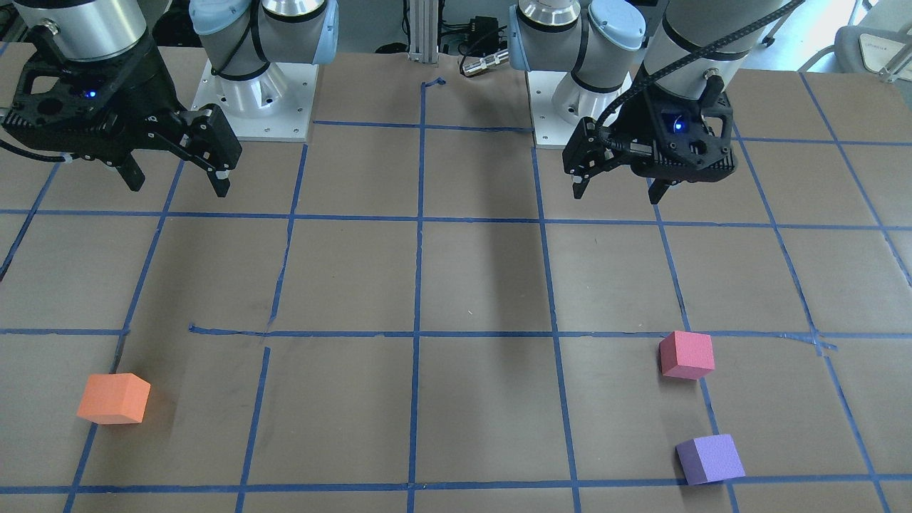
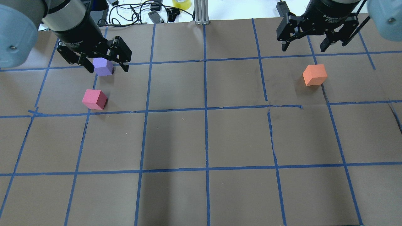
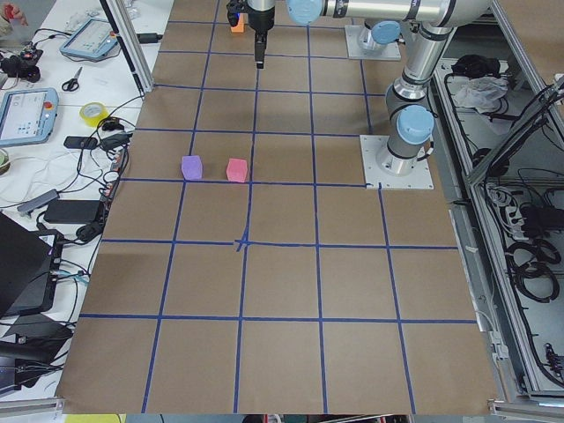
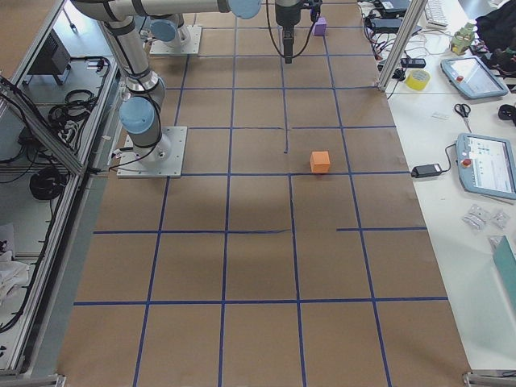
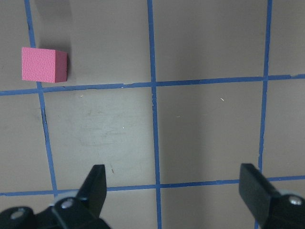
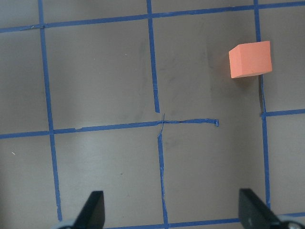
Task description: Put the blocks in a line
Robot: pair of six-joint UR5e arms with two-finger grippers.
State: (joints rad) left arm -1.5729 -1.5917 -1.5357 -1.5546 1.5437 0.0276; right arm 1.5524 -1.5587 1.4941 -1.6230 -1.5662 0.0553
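Observation:
Three foam blocks lie apart on the brown table. The orange block (image 1: 114,399) (image 2: 314,74) (image 6: 250,59) is on my right side. The pinkish-red block (image 1: 686,354) (image 2: 94,99) (image 5: 44,65) and the purple block (image 1: 709,459) (image 2: 103,66) are on my left side, the purple one farther from my base. My left gripper (image 1: 618,191) (image 2: 108,69) (image 5: 176,191) is open and empty, raised above the table; in the overhead view the purple block shows between its fingers, but the front view shows it well short of both blocks. My right gripper (image 1: 178,187) (image 2: 303,48) (image 6: 174,210) is open, empty and raised, short of the orange block.
Blue tape lines (image 2: 205,110) divide the table into squares. The two arm base plates (image 1: 260,107) (image 1: 563,107) sit at my edge. Beyond the far edge are an aluminium post (image 2: 201,12), cables and a tape roll (image 2: 181,3). Side benches hold tablets (image 4: 488,165).

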